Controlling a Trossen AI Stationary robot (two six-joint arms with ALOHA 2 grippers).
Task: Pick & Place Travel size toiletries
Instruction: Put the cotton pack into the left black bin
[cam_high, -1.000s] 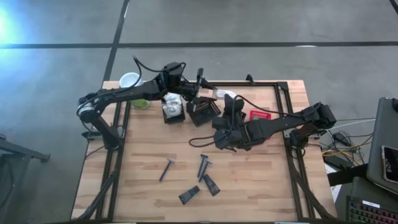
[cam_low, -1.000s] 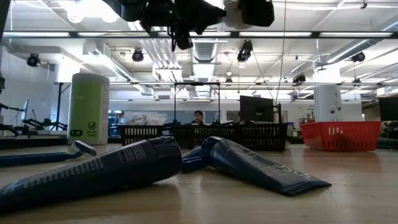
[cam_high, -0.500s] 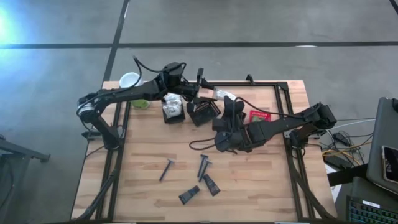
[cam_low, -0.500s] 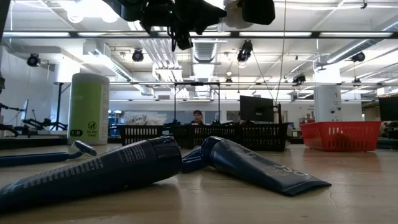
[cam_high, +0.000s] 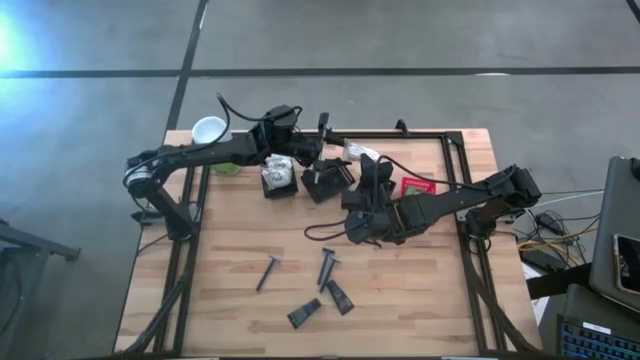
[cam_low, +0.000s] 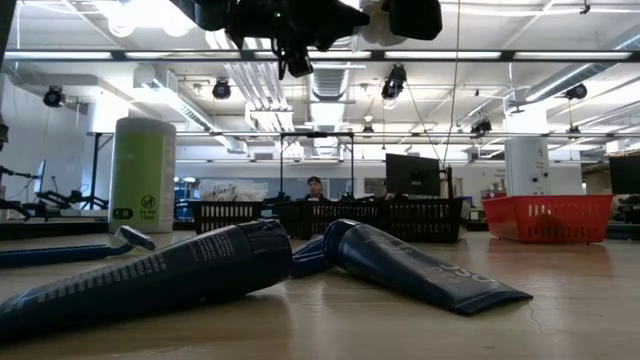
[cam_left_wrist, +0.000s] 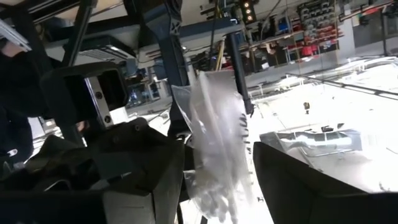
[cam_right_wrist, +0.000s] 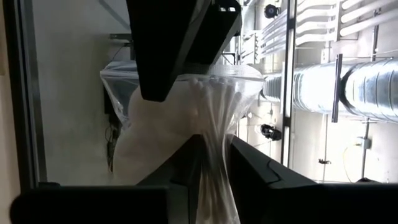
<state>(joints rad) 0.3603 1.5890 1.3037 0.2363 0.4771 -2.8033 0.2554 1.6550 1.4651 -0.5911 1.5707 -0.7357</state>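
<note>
A clear plastic packet of white cotton swabs (cam_high: 360, 153) hangs in the air above the far middle of the table, held between both grippers. My left gripper (cam_high: 335, 150) reaches in from the left and my right gripper (cam_high: 362, 163) from the right; both point level. In the low view they show only as dark shapes (cam_low: 290, 30) at the top. Two dark tubes (cam_high: 305, 313) (cam_high: 340, 296) and three razors (cam_high: 268, 272) (cam_high: 327, 265) lie flat on the near part of the table. My left gripper has the packet's wide end (cam_left_wrist: 211, 174) between its two fingers (cam_left_wrist: 158, 180), which stand fairly far apart with the packet filling the gap. It comes in level from the table's left. The packet is clear of the table. My right gripper pinches the packet's gathered, narrowed end (cam_right_wrist: 211, 152) between its two fingers (cam_right_wrist: 261, 168), coming level from the right. The plastic fans out wide beyond the fingers toward the other gripper's fingers (cam_right_wrist: 180, 43). The packet is lifted clear.
Three black baskets (cam_high: 280, 180) (cam_high: 326, 180), one holding white packets, and a red basket (cam_high: 418, 185) stand at the far side below the arms. A pale-green canister with a white lid (cam_high: 210, 130) stands at the far left corner. The table's middle is bare wood.
</note>
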